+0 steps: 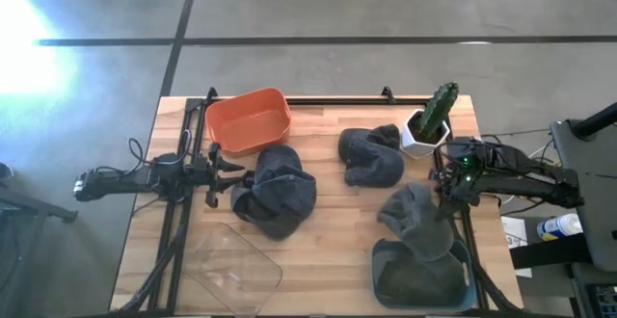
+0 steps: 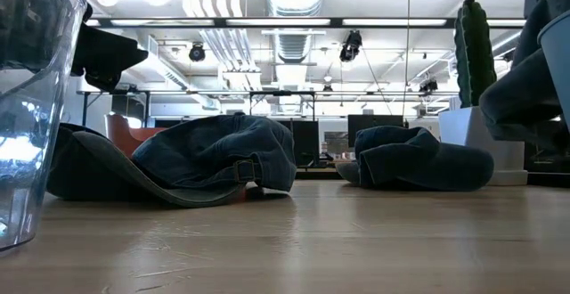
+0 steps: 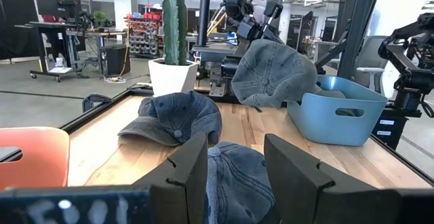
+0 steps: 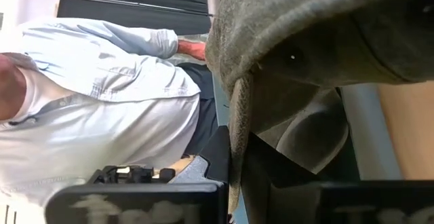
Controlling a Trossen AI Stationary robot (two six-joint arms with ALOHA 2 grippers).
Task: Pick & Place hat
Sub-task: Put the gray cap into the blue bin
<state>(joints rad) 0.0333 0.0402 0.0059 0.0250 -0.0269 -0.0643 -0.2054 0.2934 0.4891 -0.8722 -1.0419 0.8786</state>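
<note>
From above, the right gripper (image 1: 445,200) had its fingers clamped on a grey hat (image 1: 416,220) over the blue bin (image 1: 378,281). Only its wrist camera caught a person (image 4: 102,108) beyond. The left gripper (image 1: 234,176) stood open beside another hat (image 1: 280,191).

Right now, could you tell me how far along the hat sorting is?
One hat already seems to lie in the blue bin. The right gripper holds a grey hat over that bin, not yet released. Two denim hats remain on the table: one at the open left gripper, the left hat, and the middle hat.
</note>
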